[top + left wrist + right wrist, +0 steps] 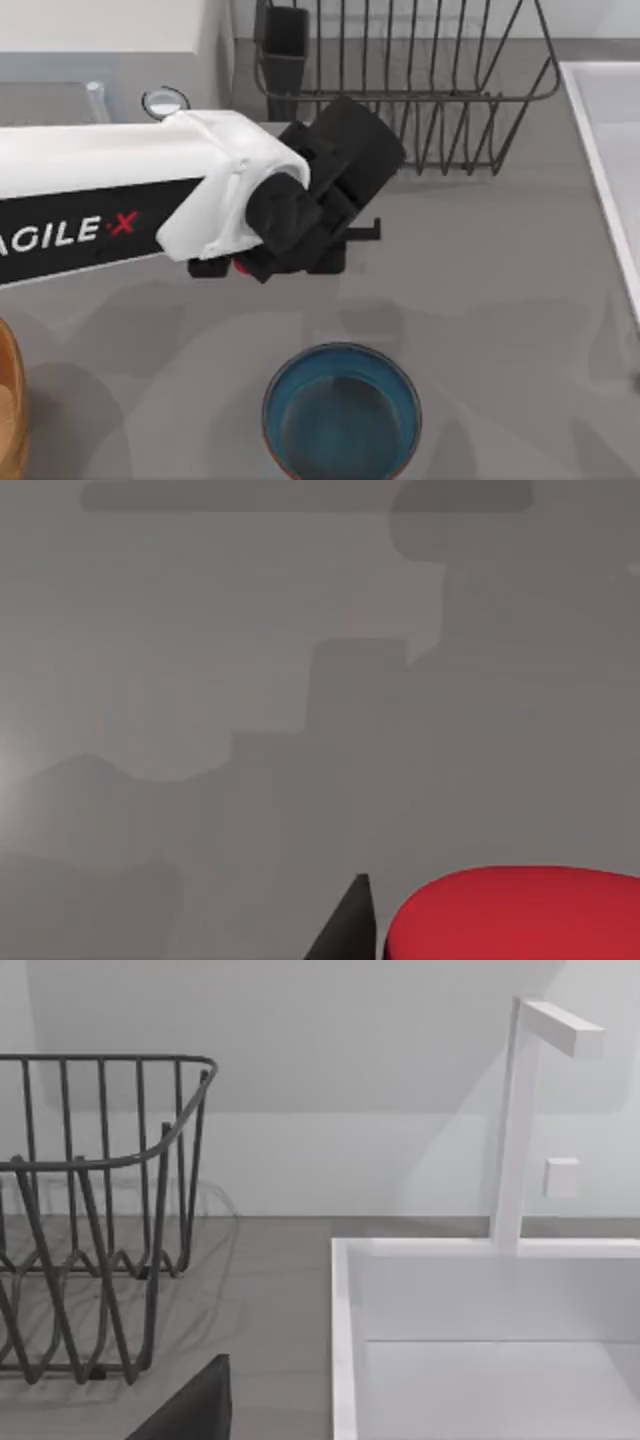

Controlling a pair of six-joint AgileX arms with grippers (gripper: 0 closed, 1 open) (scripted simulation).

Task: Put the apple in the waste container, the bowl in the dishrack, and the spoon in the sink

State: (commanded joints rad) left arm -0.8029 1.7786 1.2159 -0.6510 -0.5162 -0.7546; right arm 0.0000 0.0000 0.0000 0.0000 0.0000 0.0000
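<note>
Close up, the apple (pixel 515 912) looks smooth, glossy, bright red

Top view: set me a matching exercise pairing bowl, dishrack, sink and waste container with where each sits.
Things:
1. bowl
2. dishrack
3. sink
4. waste container

Places:
A. right edge
B. bottom centre
C. bottom-left corner
D. top, right of centre

Pairs: 1-B, 2-D, 3-A, 4-C

left arm (pixel 120 215) over table centre, bowl (pixel 342 412) below, dishrack (pixel 400 85) behind.
</note>
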